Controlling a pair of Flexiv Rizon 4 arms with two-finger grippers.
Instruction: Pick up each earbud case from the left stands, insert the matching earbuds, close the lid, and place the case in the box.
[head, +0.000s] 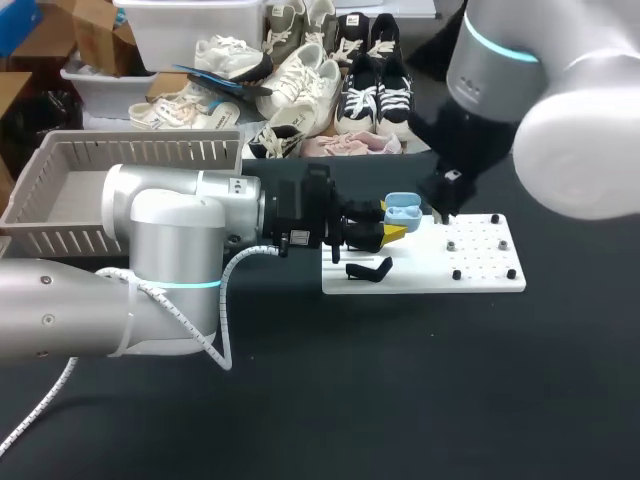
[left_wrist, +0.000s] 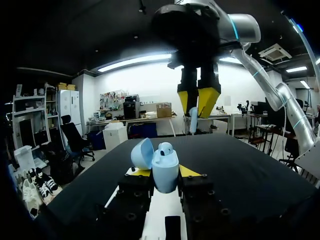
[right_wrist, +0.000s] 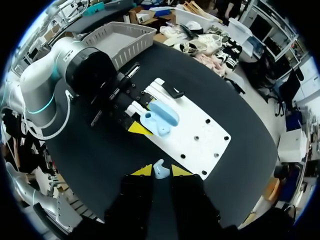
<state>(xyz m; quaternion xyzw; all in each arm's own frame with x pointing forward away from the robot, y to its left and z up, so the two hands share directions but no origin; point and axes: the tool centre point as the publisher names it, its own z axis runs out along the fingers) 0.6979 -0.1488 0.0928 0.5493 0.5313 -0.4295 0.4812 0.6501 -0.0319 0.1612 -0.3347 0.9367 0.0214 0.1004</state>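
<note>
Lying well in from the counter (head: 300, 400) edges, the white board (head: 480, 275) sits apart from the basket (head: 60, 190). My left arm (head: 170, 250) lies level, jaws clamped on the open blue case (head: 402, 210) over the board. My right arm (head: 560, 130) points down, jaws pinching an earbud (right_wrist: 160, 171), seemingly above the case.

Clear gap above case (left_wrist: 164, 169), right gripper (left_wrist: 196, 111) overhead

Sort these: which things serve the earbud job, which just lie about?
Job: open light-blue plastic earbud case, in left gripper; light-blue earbud, in right gripper; white pegged stand board; grey slatted plastic basket.
Lying about: black angled piece on board, role unclear.
</note>
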